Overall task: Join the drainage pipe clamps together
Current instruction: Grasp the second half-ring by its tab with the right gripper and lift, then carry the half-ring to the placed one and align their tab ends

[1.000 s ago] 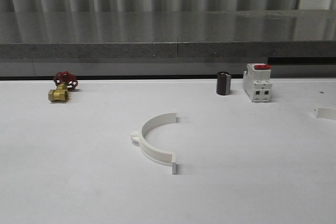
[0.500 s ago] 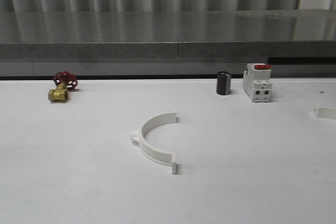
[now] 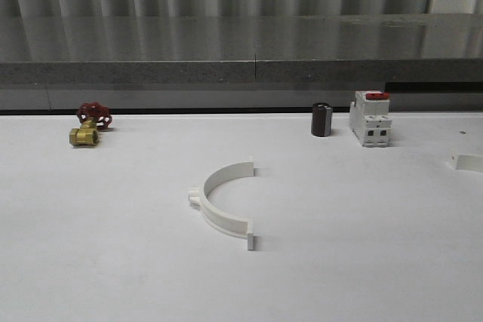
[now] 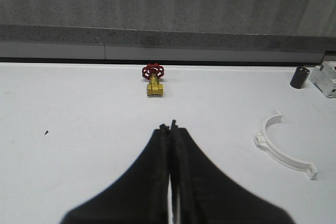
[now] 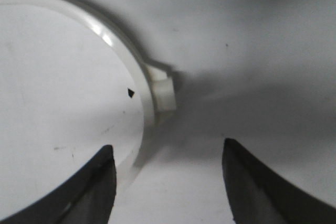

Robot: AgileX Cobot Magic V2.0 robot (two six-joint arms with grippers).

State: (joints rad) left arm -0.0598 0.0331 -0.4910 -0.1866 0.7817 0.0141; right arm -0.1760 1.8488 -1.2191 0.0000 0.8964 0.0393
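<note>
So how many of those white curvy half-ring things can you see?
2. One white plastic half-ring clamp lies in the middle of the white table. A second white half-ring clamp lies right under the open right gripper, seen close up.

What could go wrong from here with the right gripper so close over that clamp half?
1. The right gripper is open over a clamp half, whose curved wall lies next to one of the fingers. That finger might land on the wall rather than straddle it.
2. A pinch beside the lug could make the thin curved wall slip or twist.
3. The other clamp half lies loose on the table while the left gripper is shut, so it may slide during joining.
</note>
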